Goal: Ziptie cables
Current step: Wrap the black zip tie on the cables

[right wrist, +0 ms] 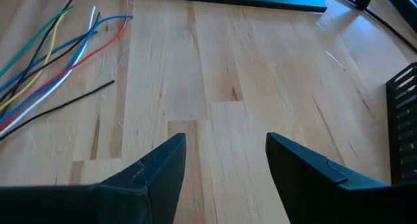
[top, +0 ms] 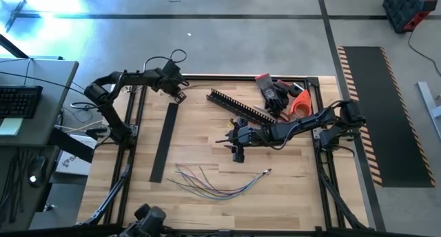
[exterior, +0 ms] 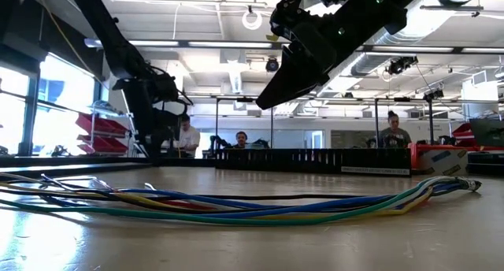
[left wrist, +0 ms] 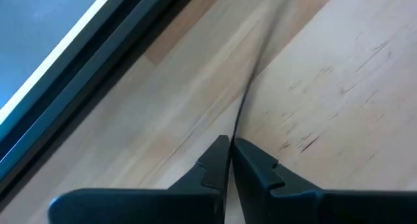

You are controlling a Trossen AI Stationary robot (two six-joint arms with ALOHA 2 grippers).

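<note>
The cables [top: 219, 181] lie loose on the table [top: 289, 189] at the lower centre of the high view, fanned out at their left ends and gathered toward the right. The right gripper [top: 236, 153] hangs above bare wood just above them in that frame, fingers wide apart and holding nothing. The left gripper [top: 180, 96] sits at the upper left, beside the top end of the black strip [top: 164, 142], its fingers pinched on a thin dark strand [left wrist: 247, 87]. The comb channel [top: 241, 108] lies diagonally at upper centre
</note>
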